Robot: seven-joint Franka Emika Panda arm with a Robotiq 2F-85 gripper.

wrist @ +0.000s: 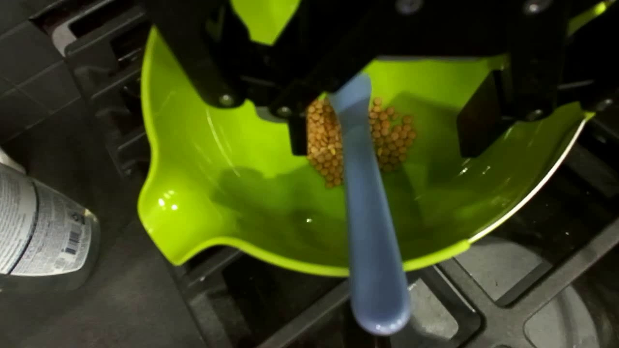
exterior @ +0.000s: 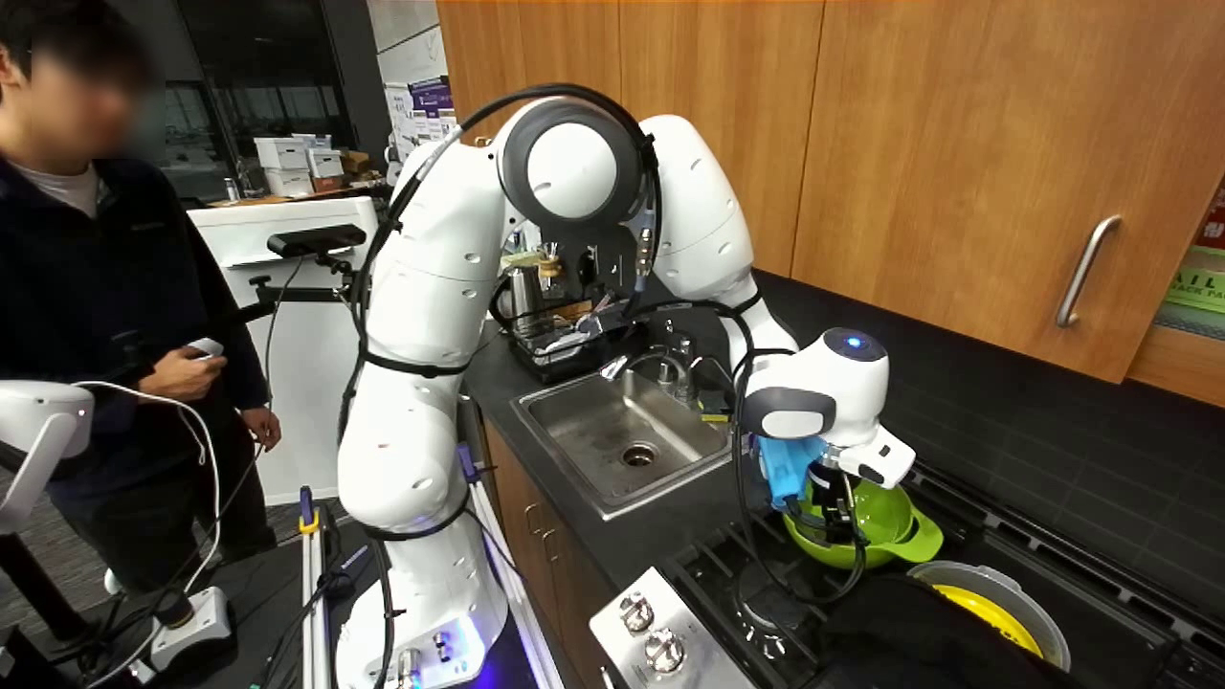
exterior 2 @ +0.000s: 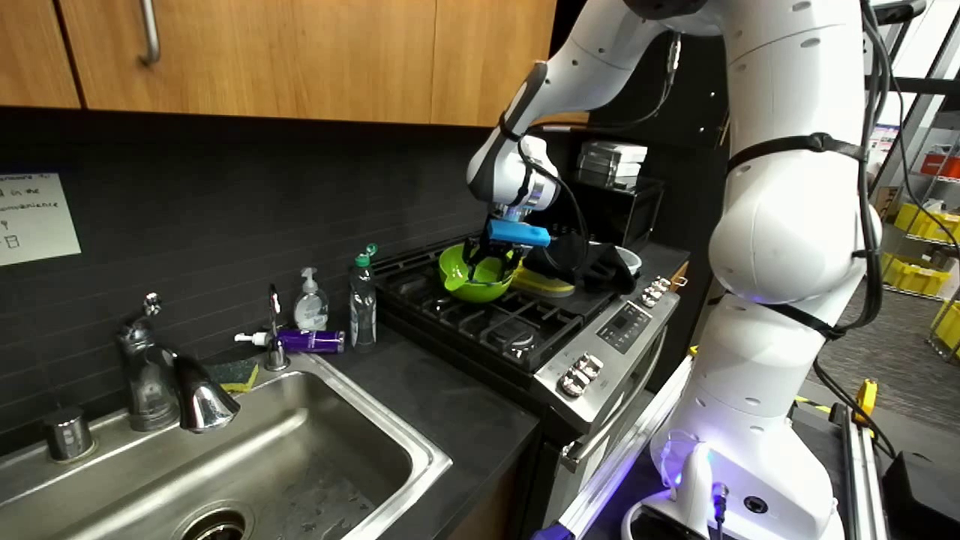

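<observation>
Wooden cabinets (exterior: 976, 144) hang above a dark counter (exterior 2: 450, 394), and below them the white arm (exterior: 426, 287) arches over and bends down toward the stove (exterior 2: 611, 337). A steel sink (exterior 2: 322, 442) is set into the counter nearby. On the stove lies a rumpled black cloth (exterior: 919, 632), and near it, on the grates, a lime-green bowl (wrist: 275, 212) sits upright, a pouring spout at its rim. The gripper (wrist: 387, 133) reaches down into the bowl, its jaws spread well apart. Between them, with a gap showing on each side, slants a blue utensil (wrist: 372, 212): its rounded end juts out past the bowl's rim, while its inner end is hidden behind the gripper. Smallest are brown lentil-like pieces (wrist: 324, 150), gathered on the bowl's floor and visible on both sides of the utensil
</observation>
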